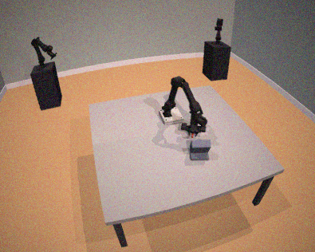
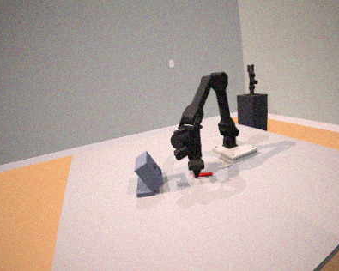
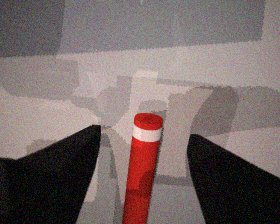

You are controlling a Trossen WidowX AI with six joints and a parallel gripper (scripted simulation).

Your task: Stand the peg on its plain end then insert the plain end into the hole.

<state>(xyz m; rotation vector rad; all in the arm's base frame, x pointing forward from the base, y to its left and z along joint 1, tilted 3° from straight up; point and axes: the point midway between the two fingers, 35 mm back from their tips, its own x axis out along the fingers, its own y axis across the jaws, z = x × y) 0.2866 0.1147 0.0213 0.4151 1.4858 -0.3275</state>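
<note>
The red peg (image 1: 192, 135) (image 2: 207, 174) (image 3: 141, 172) lies on the table, its white band near the end toward the sloped panel. My gripper (image 2: 197, 175) (image 3: 145, 138) is low over the table and points down, with one finger on each side of the banded end. In the wrist view a gap shows between the peg and each finger, so it is open and partly closed in. The blue-grey sloped panel (image 1: 200, 145) (image 2: 148, 170) stands just beyond the peg. No hole can be made out in its face in the exterior view. The peg's plain end is outside the wrist view.
The arm's white base plate (image 1: 174, 116) (image 2: 235, 152) is on the table behind the peg. The panel's foot (image 1: 199, 156) (image 2: 145, 189) rests on the table. Two black pedestals (image 1: 47, 88) (image 1: 216, 61) with other arms stand on the floor, away from the table. Shadows cross the table around the peg.
</note>
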